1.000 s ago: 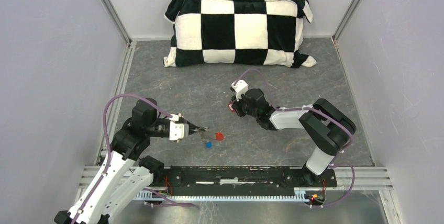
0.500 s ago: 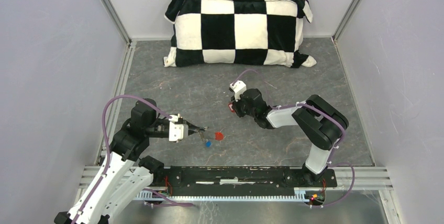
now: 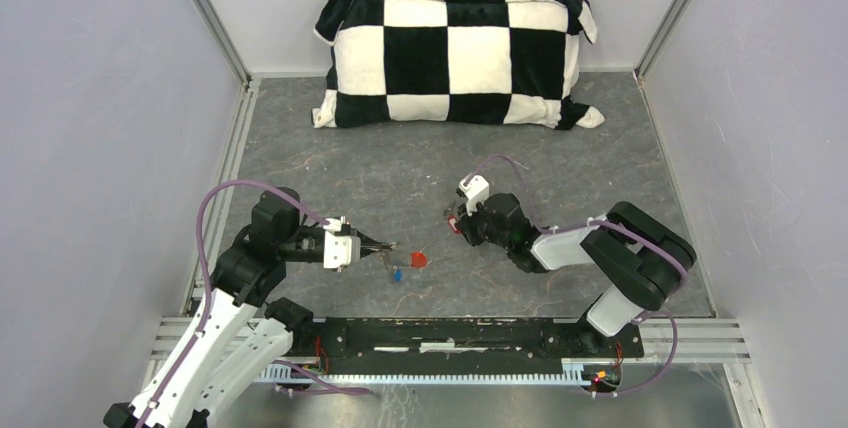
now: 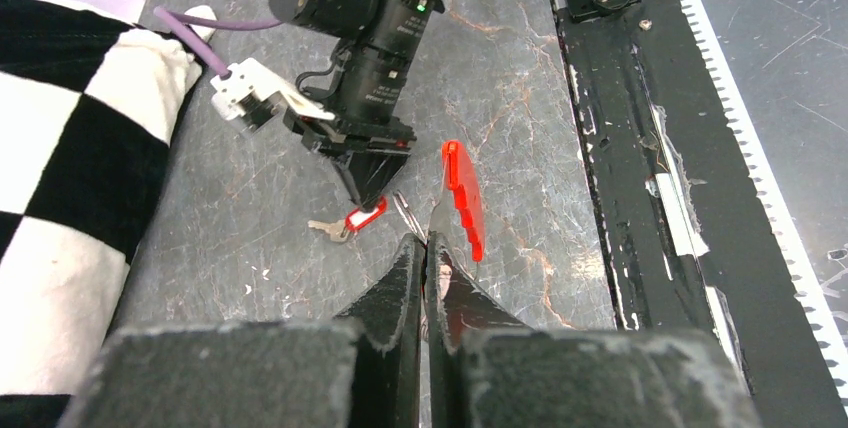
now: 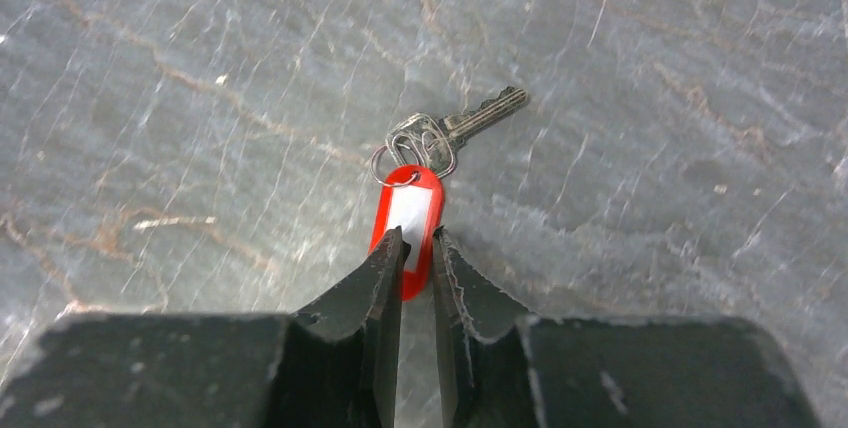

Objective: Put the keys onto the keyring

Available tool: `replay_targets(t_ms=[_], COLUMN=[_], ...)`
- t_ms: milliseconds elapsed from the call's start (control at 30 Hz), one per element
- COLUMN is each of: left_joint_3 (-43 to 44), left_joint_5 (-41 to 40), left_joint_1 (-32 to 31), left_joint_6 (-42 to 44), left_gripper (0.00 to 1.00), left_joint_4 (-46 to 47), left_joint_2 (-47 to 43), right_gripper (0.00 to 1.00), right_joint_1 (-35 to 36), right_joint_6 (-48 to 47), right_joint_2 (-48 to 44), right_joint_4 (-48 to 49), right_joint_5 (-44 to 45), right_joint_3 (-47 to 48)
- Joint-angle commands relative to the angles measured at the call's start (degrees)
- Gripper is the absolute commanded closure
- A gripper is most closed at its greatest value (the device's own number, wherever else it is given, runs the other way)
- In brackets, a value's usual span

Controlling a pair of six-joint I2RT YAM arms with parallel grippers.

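My left gripper (image 3: 390, 246) is shut on a thin wire keyring (image 4: 405, 216), held well above the floor. A red disc tag (image 4: 462, 198) and a small blue tag (image 3: 397, 274) hang from the ring. The red disc also shows in the top view (image 3: 418, 259). My right gripper (image 3: 455, 224) is low over the floor, its jaws closed on the end of a red-and-white tag (image 5: 408, 216). Small rings join the tag to a silver key (image 5: 480, 112) lying flat. In the left wrist view the key (image 4: 326, 229) lies just beyond my left fingertips (image 4: 410, 253). No other keys show.
A black-and-white checkered pillow (image 3: 455, 53) lies against the back wall. Grey walls and metal rails (image 3: 232, 163) close in the marbled grey floor. A black base rail (image 3: 470, 336) runs along the near edge.
My right gripper has moved nearer and slightly right, and the red-tagged key has come with it. The left gripper has stayed where it was with the keyring.
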Motion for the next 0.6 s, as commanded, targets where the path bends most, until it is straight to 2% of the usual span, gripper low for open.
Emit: replay_targets(t_ms=[0, 67, 233, 333, 433, 567], left_joint_3=[2.45, 2.33, 2.14, 2.22, 2.2, 2.11], left_joint_5=[1.08, 1.15, 1.03, 0.95, 0.86, 0.77], left_joint_1=[-0.06, -0.06, -0.06, -0.06, -0.07, -0.06], left_joint_6=[-1.36, -1.47, -2.22, -2.64, -2.68, -2.94], left_gripper=[0.98, 0.98, 0.98, 0.98, 0.98, 0.98], left_joint_4=[2.71, 2.84, 3.48, 3.53, 3.51, 3.57], left_joint_2=[0.17, 0.13, 0.25, 0.3, 0.19, 0.11], right_gripper=[0.78, 0.76, 0.61, 0.55, 0.53, 0.53], right_joint_1=[1.05, 1.02, 1.0, 1.03, 1.04, 1.03], right_joint_6=[2.27, 1.96, -4.71, -11.41, -16.83, -20.43], right_joint_2=[-3.54, -5.5, -9.38, -9.85, -8.09, -5.15], right_joint_4=[-2.44, -2.48, -2.87, -0.89, -2.52, -3.86], right_joint_5=[-0.58, -1.11, -2.22, -7.81, -13.16, -15.19], right_joint_3=[-4.87, -5.63, -3.76, -3.38, -1.66, 0.5])
